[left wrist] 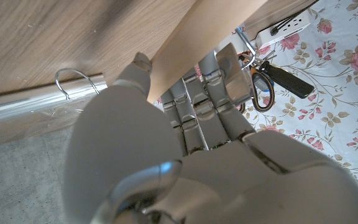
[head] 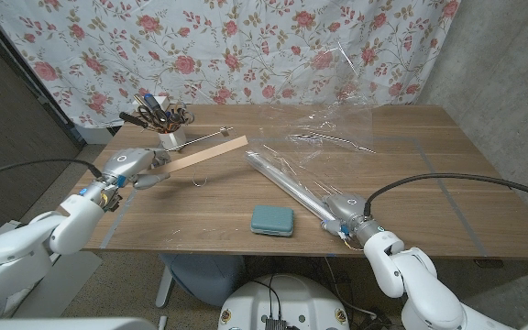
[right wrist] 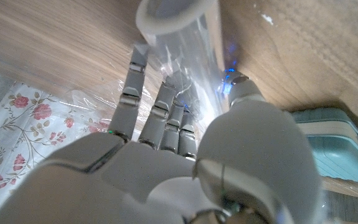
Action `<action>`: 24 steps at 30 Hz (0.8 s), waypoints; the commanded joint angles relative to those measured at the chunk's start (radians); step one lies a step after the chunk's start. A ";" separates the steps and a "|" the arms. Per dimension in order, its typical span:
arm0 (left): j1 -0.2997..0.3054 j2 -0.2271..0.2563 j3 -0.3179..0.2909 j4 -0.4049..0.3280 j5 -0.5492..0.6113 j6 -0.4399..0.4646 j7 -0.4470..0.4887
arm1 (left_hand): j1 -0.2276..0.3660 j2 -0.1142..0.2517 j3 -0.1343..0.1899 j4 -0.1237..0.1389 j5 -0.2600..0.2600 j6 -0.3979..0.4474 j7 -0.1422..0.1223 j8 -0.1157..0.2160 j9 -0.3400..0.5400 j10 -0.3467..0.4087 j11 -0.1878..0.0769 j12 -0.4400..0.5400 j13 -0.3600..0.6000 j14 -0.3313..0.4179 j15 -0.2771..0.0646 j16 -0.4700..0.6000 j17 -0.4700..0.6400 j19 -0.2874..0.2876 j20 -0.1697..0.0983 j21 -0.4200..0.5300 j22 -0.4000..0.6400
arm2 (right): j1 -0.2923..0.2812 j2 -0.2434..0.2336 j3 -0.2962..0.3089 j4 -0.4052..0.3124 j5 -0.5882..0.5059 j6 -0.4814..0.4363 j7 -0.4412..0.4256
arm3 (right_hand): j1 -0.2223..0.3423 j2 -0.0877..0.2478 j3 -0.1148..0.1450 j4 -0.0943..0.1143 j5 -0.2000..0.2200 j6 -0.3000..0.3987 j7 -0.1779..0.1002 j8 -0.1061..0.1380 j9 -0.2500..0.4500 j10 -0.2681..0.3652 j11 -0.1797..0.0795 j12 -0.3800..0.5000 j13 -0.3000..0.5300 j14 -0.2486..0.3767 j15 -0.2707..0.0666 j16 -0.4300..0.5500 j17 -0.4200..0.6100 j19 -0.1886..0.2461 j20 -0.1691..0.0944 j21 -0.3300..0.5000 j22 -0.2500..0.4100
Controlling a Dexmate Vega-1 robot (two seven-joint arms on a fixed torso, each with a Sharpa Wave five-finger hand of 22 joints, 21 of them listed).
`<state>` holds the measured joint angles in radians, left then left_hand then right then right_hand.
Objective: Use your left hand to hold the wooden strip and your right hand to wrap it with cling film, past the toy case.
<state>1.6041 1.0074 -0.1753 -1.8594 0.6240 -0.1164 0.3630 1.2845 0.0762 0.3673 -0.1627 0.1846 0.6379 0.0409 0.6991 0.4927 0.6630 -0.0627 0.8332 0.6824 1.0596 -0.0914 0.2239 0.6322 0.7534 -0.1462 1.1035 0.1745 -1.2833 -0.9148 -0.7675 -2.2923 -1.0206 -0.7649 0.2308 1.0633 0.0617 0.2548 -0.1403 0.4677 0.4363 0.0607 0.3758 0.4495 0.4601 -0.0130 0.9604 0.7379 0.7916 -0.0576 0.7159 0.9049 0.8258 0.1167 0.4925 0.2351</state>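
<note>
the wooden strip (head: 207,155) sits left of centre in the head view, its long axis rising toward the upper right. the left hand (head: 132,168) grips its lower-left end, fingers (left wrist: 207,93) closed around it. its free end points at the cling film roll (head: 287,185), which slants down to the right hand (head: 345,213), fingers closed on the roll's near end. the teal toy case (head: 271,220) lies on the table (head: 429,183) below, between the hands.
</note>
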 commanded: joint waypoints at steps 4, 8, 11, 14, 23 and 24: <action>0.023 -0.011 -0.019 -0.016 0.005 0.005 0.002 | 0.005 0.008 0.088 -0.002 0.004 0.097 -0.089 0.055 0.007 0.077 -0.079 0.006 0.005 0.143 -0.132 0.001 0.006 -0.006 -0.003 0.006 0.002 | -0.028 0.004 0.009 0.028 -0.015 0.008 -0.029 | 0.149 0.050 0.040 -0.044 0.035 0.051 -0.069 0.062 0.050 0.016 -0.046 0.100 0.184 0.057 -0.170 0.010 0.068 0.194 -0.263 0.042 0.022; 0.029 -0.017 -0.024 -0.018 0.008 0.002 0.005 | 0.005 0.008 0.090 -0.002 0.004 0.097 -0.089 0.055 0.005 0.077 -0.077 0.006 0.004 0.142 -0.132 -0.001 0.004 -0.006 -0.003 0.007 0.002 | -0.043 -0.001 0.021 0.025 -0.014 0.002 -0.047 | 0.215 0.042 0.020 -0.034 0.033 0.034 -0.113 0.091 0.084 0.037 -0.087 0.115 0.209 0.099 -0.167 0.063 0.136 0.179 -0.276 0.108 0.084; 0.034 -0.021 -0.028 -0.021 0.011 0.000 0.007 | 0.005 0.008 0.090 -0.002 0.004 0.097 -0.089 0.055 0.005 0.075 -0.077 0.007 0.006 0.142 -0.131 0.000 0.005 -0.007 -0.003 0.007 0.002 | -0.053 -0.003 0.026 0.026 -0.015 0.004 -0.065 | 0.252 0.039 -0.028 -0.024 -0.010 0.020 -0.138 0.123 0.124 0.033 -0.128 0.147 0.275 0.113 -0.165 0.108 0.177 0.156 -0.283 0.170 0.137; 0.040 -0.026 -0.034 -0.022 0.014 -0.002 0.008 | 0.004 0.008 0.091 -0.001 0.004 0.098 -0.089 0.055 0.004 0.075 -0.077 0.007 0.005 0.142 -0.132 -0.001 0.005 -0.007 -0.003 0.007 0.002 | -0.061 -0.005 0.032 0.026 -0.009 0.009 -0.082 | 0.264 0.045 -0.050 -0.018 -0.040 0.024 -0.147 0.143 0.146 0.030 -0.147 0.162 0.305 0.119 -0.164 0.136 0.200 0.147 -0.285 0.200 0.156; 0.066 -0.044 -0.061 -0.035 0.026 -0.008 0.010 | 0.004 0.008 0.091 -0.002 0.004 0.097 -0.091 0.057 0.006 0.075 -0.078 0.009 0.003 0.141 -0.132 -0.001 0.006 -0.008 -0.003 0.009 0.002 | -0.109 -0.014 0.067 0.029 0.010 0.026 -0.206 | 0.265 0.088 -0.093 0.010 -0.124 0.060 -0.167 0.204 0.209 0.064 -0.179 0.201 0.373 0.149 -0.162 0.221 0.267 0.138 -0.296 0.298 0.215; 0.066 -0.045 -0.062 -0.035 0.027 -0.009 0.009 | 0.004 0.008 0.091 -0.001 0.004 0.096 -0.089 0.057 0.005 0.074 -0.077 0.009 0.004 0.141 -0.132 -0.001 0.006 -0.008 -0.002 0.009 0.002 | -0.110 -0.014 0.068 0.029 0.012 0.027 -0.208 | 0.267 0.091 -0.094 0.009 -0.129 0.061 -0.168 0.207 0.214 0.063 -0.180 0.201 0.376 0.154 -0.162 0.230 0.277 0.136 -0.297 0.304 0.218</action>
<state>1.6455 0.9808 -0.2109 -1.8813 0.6386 -0.1167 0.3701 1.2882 0.0725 0.3673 -0.1627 0.1792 0.6421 0.0400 0.6991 0.4928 0.6630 -0.0627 0.8337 0.6829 1.0597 -0.0915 0.2204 0.6368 0.7462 -0.1499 1.1028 0.1745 -1.3521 -0.9204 -0.7361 -2.2679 -1.0312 -0.7532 0.1385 1.1415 -0.0167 0.1778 -0.1183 0.4046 0.3638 0.0149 0.5090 0.6481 0.3953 -0.0767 0.9953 1.0182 0.8429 -0.0397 0.7746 1.1623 0.9619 -0.1345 0.7757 0.4413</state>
